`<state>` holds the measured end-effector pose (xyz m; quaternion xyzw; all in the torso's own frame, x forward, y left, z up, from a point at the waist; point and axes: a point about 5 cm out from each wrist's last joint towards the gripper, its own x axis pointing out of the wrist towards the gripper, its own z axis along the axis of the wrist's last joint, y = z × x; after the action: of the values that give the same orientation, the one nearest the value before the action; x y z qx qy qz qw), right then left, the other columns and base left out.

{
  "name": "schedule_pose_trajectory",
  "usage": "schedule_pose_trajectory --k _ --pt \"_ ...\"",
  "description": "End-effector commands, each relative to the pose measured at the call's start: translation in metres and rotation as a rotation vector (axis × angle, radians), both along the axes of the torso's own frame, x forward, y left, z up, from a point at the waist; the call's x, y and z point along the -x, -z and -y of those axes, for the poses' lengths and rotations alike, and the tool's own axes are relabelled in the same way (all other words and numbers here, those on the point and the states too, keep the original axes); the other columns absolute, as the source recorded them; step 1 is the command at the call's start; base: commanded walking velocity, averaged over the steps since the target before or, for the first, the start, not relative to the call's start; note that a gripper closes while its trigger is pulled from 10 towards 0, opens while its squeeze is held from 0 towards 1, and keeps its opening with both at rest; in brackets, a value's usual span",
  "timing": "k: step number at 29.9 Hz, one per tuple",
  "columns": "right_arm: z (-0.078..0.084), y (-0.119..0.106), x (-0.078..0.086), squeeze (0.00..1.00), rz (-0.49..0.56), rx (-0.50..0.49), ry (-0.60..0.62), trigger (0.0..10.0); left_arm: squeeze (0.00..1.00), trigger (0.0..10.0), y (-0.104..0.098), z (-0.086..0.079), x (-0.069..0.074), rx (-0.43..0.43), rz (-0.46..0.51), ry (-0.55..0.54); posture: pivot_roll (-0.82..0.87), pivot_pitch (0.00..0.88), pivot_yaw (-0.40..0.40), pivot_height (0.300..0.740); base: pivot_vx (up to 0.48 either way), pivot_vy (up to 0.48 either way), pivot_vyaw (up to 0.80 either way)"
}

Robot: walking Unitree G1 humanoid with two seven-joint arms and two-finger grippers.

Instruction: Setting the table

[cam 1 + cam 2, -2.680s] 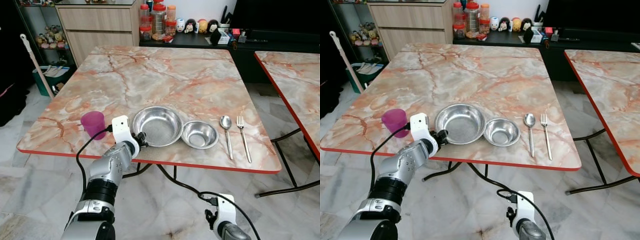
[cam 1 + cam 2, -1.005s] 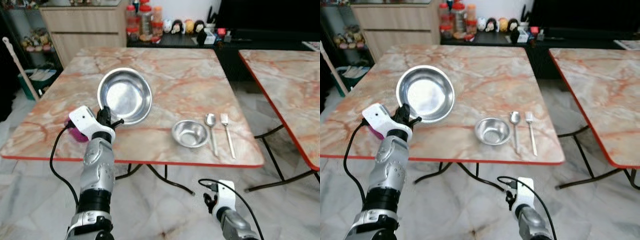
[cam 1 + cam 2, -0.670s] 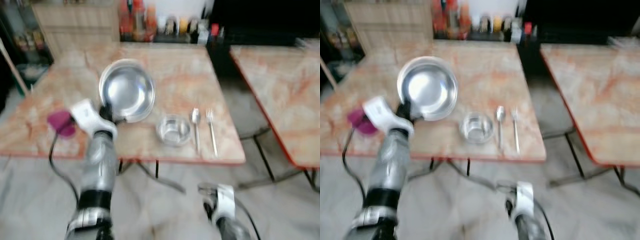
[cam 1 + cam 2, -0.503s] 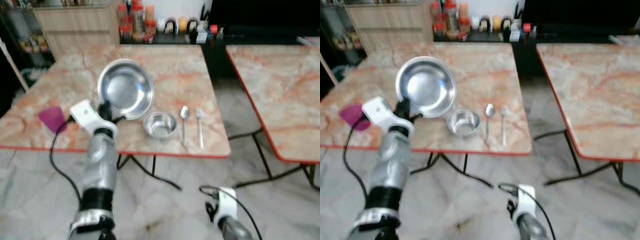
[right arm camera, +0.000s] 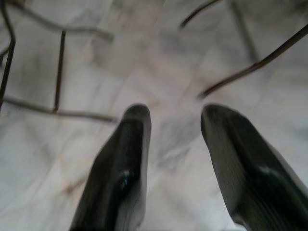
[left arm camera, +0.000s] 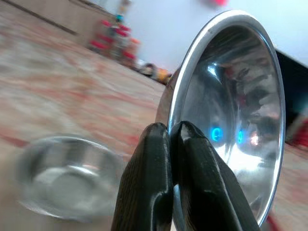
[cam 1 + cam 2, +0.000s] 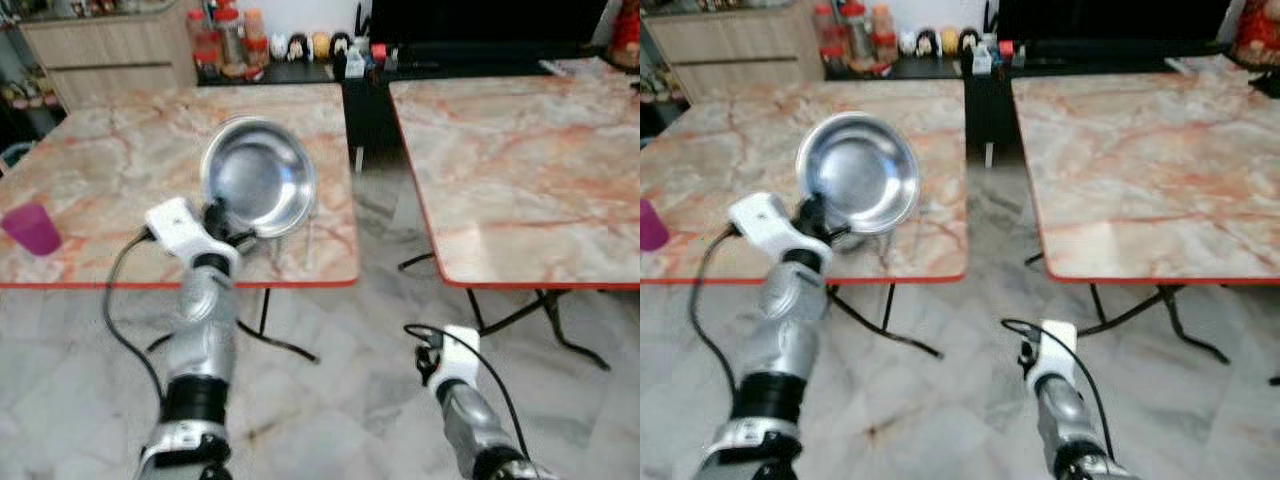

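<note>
Closest to the robot, low down, the right hand (image 5: 173,168) hangs over the pale marble floor (image 5: 168,62). Its two black fingers are spread apart and hold nothing.

A bit farther out, the left hand (image 6: 168,159) is lifted up in front of the near bench (image 7: 90,180). Its fingers (image 6: 149,183) are squeezed tight on the rim of the big metal bowl (image 7: 260,190). The bowl is up in the air, tipped so that its shiny inside faces the robot.

In the left wrist view a small metal bowl (image 6: 67,178) sits blurry on the bench behind the fingers. A purple cup (image 7: 30,228) stands near the bench's left edge. A second bench (image 7: 520,160) stands to the right, across a gap.

The big bowl looks hard, thin and light. It is smooth and shiny, so it may slip. The rim is the best place to pinch, and the grip there should be firm.
</note>
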<state>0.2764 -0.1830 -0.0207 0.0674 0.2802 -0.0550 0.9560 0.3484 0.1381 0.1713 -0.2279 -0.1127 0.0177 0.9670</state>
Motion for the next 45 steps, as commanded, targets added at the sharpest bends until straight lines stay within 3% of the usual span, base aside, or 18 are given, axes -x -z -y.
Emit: schedule_pose_trajectory --k 1,10,17,26,32,45 --pt "-0.006 -0.001 -0.001 0.00 0.009 -0.003 -0.002 10.0 0.00 10.0 -0.004 -0.010 -0.001 -0.028 0.008 -0.025 0.00 0.000 0.025 0.740 0.000 -0.465 0.00" --pt "-0.008 0.003 0.003 0.00 -0.004 -0.007 -0.015 10.0 0.00 10.0 0.000 -0.012 0.003 -0.035 0.000 -0.026 0.01 0.000 0.023 0.740 0.000 -0.462 0.00" --pt "-0.003 0.028 0.034 0.00 -0.147 0.024 -0.019 10.0 0.00 10.0 0.000 -0.008 0.006 -0.044 -0.001 -0.013 0.04 0.000 0.003 0.740 0.000 -0.458 0.00" --pt "0.000 0.034 0.043 0.00 -0.182 0.031 -0.023 10.0 0.00 10.0 0.005 -0.006 0.009 -0.045 -0.011 -0.007 0.04 0.000 -0.002 0.740 0.000 -0.458 0.00" --pt "-0.002 0.038 0.048 0.00 -0.208 0.029 -0.035 10.0 0.00 10.0 0.006 0.002 0.010 -0.073 -0.017 0.044 0.05 0.000 -0.004 0.740 0.000 0.000 0.00" --pt "-0.009 0.040 0.050 0.00 -0.219 0.026 -0.047 10.0 0.00 10.0 -0.001 0.008 0.004 -0.114 0.008 0.101 0.04 0.000 0.006 0.740 0.379 0.000 0.00"
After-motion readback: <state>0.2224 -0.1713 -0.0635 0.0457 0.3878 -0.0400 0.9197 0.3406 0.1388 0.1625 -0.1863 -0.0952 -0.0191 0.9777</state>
